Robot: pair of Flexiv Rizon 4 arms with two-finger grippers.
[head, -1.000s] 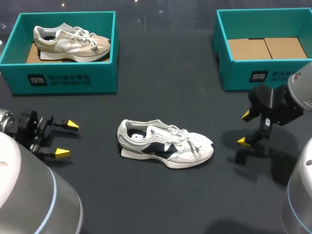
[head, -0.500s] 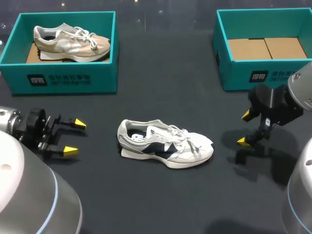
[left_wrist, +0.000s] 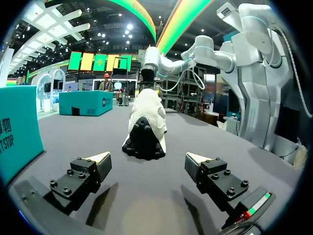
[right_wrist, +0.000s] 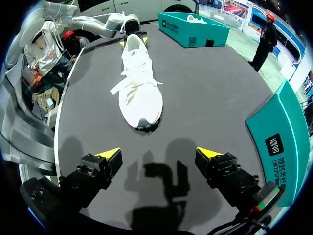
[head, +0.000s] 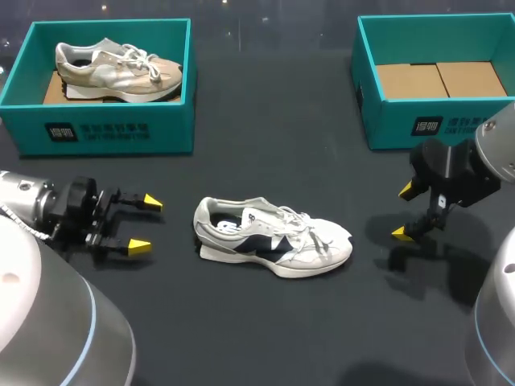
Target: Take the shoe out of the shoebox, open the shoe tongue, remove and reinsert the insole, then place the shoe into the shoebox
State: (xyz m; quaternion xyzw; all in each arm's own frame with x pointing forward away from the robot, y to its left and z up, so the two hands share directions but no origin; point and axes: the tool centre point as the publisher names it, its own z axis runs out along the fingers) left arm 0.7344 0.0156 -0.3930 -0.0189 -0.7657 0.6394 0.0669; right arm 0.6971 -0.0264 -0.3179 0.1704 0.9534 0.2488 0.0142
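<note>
The dark bench (head: 265, 137) carries everything here. At its far left corner stands a teal shoebox (head: 113, 133) holding a beige shoe (head: 117, 68) that sits upright on its sole along the box. At the far right corner stands a second teal shoebox (head: 418, 125), and all that shows inside it is a brown cardboard floor (head: 438, 79).

The white shoe (head: 273, 237) with the navy side panel, the one I am working on, is out of both boxes. It stands upright on its sole near the middle of the bench, heel toward my left side and toe toward my right, with its laces loose over the tongue. A pale insole shows inside the opening.

My left claw (head: 146, 223) comes in low from the left and hangs just above the bench, spread wide with nothing between its fingers. It is near the heel but not touching it. From that wrist, the dark heel of the shoe (left_wrist: 144, 125) sits straight ahead of the open fingers.

My right claw (head: 402, 211) hangs above the bench on the right, a little way off the toe and in front of the second shoebox, its fingers also spread and holding nothing. From that wrist, the shoe's toe (right_wrist: 139, 88) points back at me, and the claw's shadow falls on the bench between us.
</note>
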